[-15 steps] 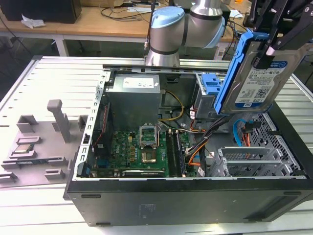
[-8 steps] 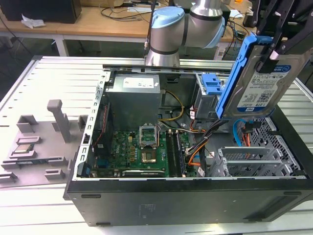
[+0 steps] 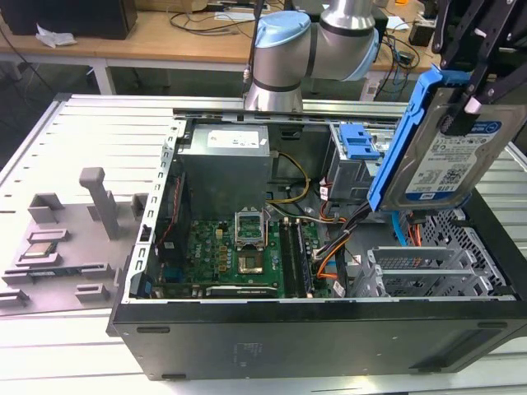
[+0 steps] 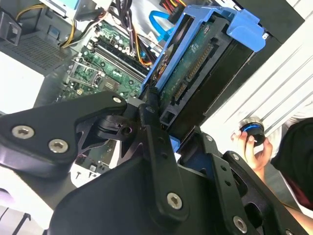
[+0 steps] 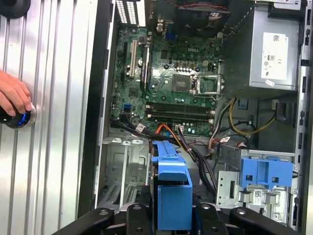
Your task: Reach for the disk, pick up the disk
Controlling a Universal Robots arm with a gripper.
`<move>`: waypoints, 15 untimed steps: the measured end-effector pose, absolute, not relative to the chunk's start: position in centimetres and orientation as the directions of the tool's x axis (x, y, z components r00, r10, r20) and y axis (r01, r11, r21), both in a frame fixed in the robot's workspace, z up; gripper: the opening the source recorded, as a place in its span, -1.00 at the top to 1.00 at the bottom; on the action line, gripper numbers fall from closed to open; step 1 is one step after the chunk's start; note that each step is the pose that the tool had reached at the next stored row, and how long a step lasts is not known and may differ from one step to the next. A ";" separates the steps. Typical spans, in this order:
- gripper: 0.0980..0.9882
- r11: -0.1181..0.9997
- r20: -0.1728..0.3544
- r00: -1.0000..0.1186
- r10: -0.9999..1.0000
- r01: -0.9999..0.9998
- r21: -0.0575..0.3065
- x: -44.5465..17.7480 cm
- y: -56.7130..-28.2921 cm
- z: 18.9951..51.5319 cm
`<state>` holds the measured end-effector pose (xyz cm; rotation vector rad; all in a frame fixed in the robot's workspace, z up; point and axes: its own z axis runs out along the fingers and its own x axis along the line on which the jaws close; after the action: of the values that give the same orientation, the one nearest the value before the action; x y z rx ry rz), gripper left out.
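Exterior view: an open computer case (image 3: 272,329) lies on the ribbed grey desk (image 3: 90,132), its green motherboard (image 3: 239,255) and silver power supply box (image 3: 226,156) exposed, with the arm's grey-and-blue joint (image 3: 284,49) standing behind it. The black claw (image 3: 473,49) is clenched on the disk (image 3: 449,152), holding it tilted in the air above the case's drive bay end at the exterior view's right, label facing out and blue bracket along its edge. In the first wrist view a person's hand (image 5: 14,95) rests on a round knob (image 5: 19,119) on the desk beside the case.
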<state>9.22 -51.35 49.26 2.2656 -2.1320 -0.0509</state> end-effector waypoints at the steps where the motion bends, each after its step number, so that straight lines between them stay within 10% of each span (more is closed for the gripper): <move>1: 0.39 -0.061 -0.003 0.061 -0.998 -0.997 0.044 9.2 -51.5 49.3; 15: 0.39 -0.061 -0.003 0.061 -0.998 -0.997 0.044 9.2 -54.7 49.3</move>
<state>9.22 -54.73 49.25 2.2656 -2.1320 -0.0509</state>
